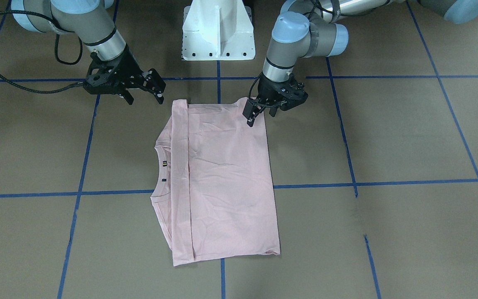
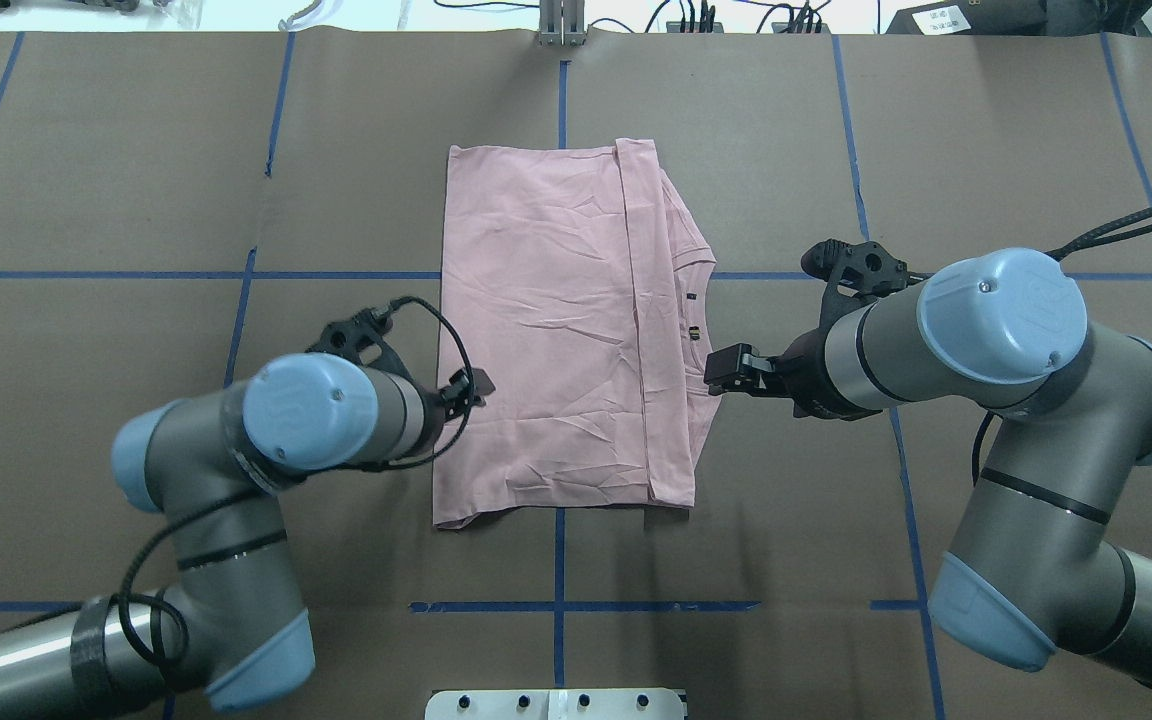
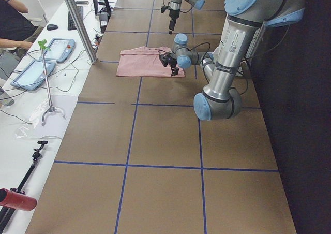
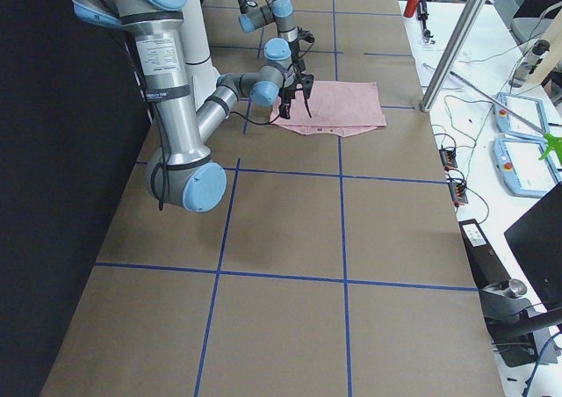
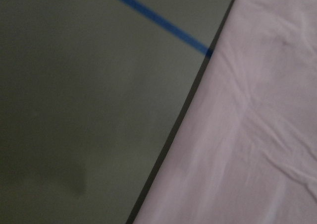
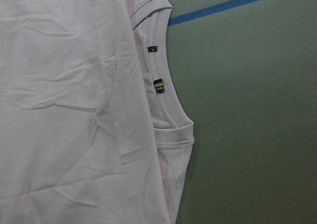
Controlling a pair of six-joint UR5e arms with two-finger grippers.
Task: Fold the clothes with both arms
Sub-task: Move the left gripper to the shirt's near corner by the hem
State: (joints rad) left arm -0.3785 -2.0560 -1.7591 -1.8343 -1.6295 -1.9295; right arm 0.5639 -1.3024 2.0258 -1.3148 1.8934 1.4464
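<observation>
Brown table (image 2: 136, 150) bears the T-shirt (image 2: 546, 330) flat, its long axis crossing the line between the spread right claw (image 1: 145, 99) beside its collar (image 2: 701, 300) and the left claw (image 1: 257, 115), also open, over its opposite edge.

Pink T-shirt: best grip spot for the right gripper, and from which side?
Probably the neckline edge of the pink T-shirt, coming in low from the robot's right: that edge lies flat with bare table beside it, on the open right gripper's side.

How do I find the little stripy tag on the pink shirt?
Find the pink T-shirt on the brown table. Follow its neckline, nearest the right gripper. That tag has a yellow stripe; its smaller neighbour has none.
</observation>
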